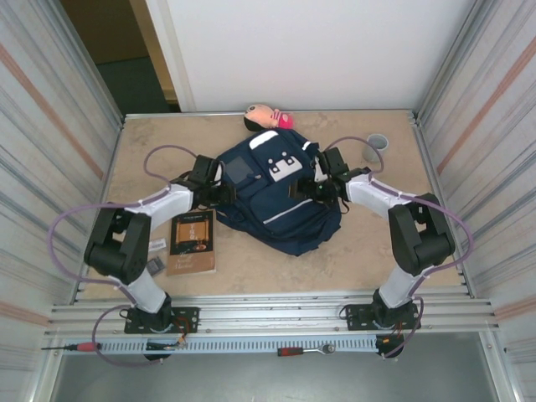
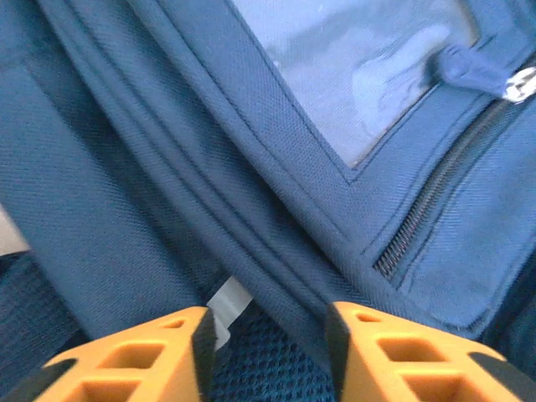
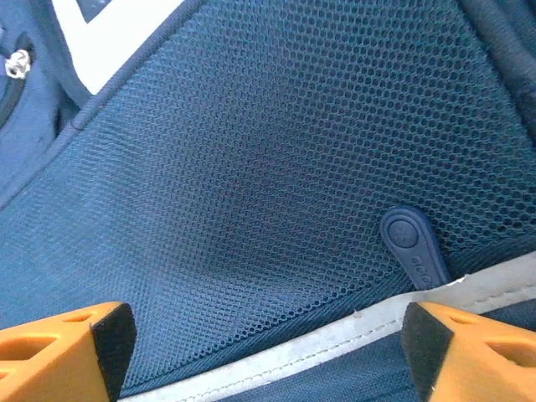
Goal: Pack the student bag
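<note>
The student bag (image 1: 280, 209), a navy backpack with a white patch, lies flat in the middle of the table. My left gripper (image 1: 219, 193) is at the bag's left edge. In the left wrist view that gripper (image 2: 270, 335) stands narrowly open, astride a navy seam fold (image 2: 276, 276) with blue mesh and a white tag (image 2: 228, 303) in the gap. My right gripper (image 1: 311, 188) is at the bag's right side. Up close, the right gripper (image 3: 268, 335) is wide open over the mesh front panel (image 3: 268, 184) and its grey stripe (image 3: 352, 335).
A brown book (image 1: 193, 241) lies left of the bag, with two small items (image 1: 156, 255) beside it. A doll-like figure (image 1: 268, 117) lies behind the bag. A grey cup (image 1: 377, 142) stands at the back right. Striped walls close in both sides.
</note>
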Controlling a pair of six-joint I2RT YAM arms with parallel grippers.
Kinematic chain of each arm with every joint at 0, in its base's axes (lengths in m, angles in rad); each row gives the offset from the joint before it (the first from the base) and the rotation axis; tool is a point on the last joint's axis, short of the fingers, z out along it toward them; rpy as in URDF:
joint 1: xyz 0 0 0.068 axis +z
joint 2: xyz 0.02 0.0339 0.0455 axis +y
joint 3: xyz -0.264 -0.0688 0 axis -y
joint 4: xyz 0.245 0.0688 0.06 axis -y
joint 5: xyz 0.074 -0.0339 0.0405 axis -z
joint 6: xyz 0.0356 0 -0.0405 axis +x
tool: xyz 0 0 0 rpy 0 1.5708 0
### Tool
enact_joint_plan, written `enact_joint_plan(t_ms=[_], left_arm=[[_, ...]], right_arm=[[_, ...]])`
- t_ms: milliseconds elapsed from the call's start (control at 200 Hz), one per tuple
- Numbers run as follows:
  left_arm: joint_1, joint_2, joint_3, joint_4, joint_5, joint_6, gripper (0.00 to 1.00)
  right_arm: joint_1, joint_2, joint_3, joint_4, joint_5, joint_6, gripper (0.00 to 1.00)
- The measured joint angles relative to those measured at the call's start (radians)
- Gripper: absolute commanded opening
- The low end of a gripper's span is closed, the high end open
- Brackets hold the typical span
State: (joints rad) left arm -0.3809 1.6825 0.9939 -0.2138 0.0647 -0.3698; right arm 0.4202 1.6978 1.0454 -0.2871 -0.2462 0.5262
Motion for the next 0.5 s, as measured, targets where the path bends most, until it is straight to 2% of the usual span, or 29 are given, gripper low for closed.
enact_joint_plan(t_ms=[150,371,496], left_arm=[[-0.01,0.063,0.054,-0.001,0.004,-0.002,0.38],[-0.042,0.084,0.076,0.017,-0.023,-0.021,0.37],[-0.097,0.084,0.068,0.034,-0.043,-0.04,0.36]], right_arm=[[0.05,-0.1,-0.156,0.113,0.038,0.087,0.8],[0.258,-0.278,-0.337,0.144,0.155,0.259,0.82],[0.321,-0.344,-0.387,0.137,0.182,0.327,0.83]])
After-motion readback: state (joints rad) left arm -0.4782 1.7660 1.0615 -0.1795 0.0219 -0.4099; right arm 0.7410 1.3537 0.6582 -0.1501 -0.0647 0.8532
